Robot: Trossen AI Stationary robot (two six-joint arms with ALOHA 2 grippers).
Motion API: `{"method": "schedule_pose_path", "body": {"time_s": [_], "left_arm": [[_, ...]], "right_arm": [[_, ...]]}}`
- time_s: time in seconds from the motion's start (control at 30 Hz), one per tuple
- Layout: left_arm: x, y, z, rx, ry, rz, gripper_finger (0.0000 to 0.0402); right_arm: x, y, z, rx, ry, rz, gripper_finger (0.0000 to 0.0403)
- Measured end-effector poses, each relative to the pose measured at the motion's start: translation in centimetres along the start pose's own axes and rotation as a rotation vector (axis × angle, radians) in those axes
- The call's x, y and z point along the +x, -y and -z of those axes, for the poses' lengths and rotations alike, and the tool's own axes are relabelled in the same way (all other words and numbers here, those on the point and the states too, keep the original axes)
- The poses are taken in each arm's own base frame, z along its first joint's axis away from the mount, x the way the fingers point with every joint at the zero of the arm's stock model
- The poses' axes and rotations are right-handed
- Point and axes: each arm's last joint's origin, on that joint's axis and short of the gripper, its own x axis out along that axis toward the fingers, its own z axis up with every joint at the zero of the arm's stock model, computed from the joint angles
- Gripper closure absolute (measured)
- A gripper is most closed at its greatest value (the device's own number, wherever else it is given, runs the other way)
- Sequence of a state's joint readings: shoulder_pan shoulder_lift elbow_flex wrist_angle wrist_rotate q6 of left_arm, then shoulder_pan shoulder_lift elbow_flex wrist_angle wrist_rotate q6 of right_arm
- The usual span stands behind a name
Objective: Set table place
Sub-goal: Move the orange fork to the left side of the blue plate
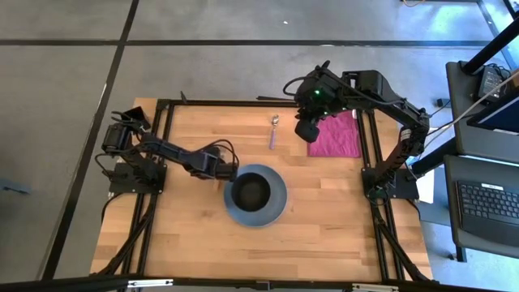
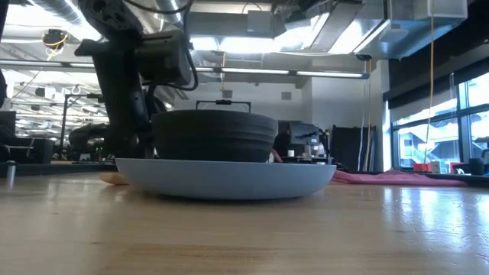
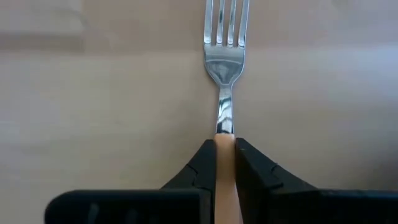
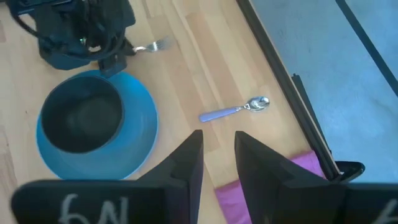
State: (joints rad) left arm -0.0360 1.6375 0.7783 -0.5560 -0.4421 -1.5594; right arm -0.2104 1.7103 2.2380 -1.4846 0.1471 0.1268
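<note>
The grey-blue plate sits mid-table with the black bowl standing in it; both show in the low view, the plate under the bowl. My left gripper is just left of the plate, shut on the orange-handled fork, whose tines point to the table's far edge. The purple-handled spoon lies flat on the table at the far side. My right gripper is open and empty, high above the table to the right of the spoon. My left gripper pinches the fork's orange handle between its two fingers, near where the handle meets the metal neck. The fingers come from above. The fork lies level, close over the wood beside the plate; whether it rests on the table, I cannot tell.
A pink cloth lies at the far right of the table, under my right arm. The black metal frame edges the tabletop. Bare wood shows at the near side of the plate.
</note>
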Motion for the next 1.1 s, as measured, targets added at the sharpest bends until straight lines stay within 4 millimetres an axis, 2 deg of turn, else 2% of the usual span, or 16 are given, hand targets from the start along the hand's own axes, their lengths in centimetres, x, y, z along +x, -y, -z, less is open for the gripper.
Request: {"method": "schedule_pose_path", "body": {"time_s": [0.33,0.77,0.93,1.1], "left_arm": [[-2.4,0.8,1.7,0.055,-0.138,-0.037,0.0374],[-5.3,-0.4,6.3,-0.085,-0.186,-0.072,0.0374],[-5.8,-1.0,7.3,-0.093,-0.182,-0.081,0.0373],[-5.5,-1.0,7.6,-0.084,-0.177,-0.089,0.0335]], "right_arm": [[0.0,0.0,0.0,-0.002,0.0,0.0,0.0309],[0.0,0.0,0.0,-0.004,0.0,0.0,0.0309],[0.0,0.0,0.0,-0.005,0.0,0.0,0.0309],[0.0,0.0,0.0,-0.004,0.0,0.0,0.0309]]}}
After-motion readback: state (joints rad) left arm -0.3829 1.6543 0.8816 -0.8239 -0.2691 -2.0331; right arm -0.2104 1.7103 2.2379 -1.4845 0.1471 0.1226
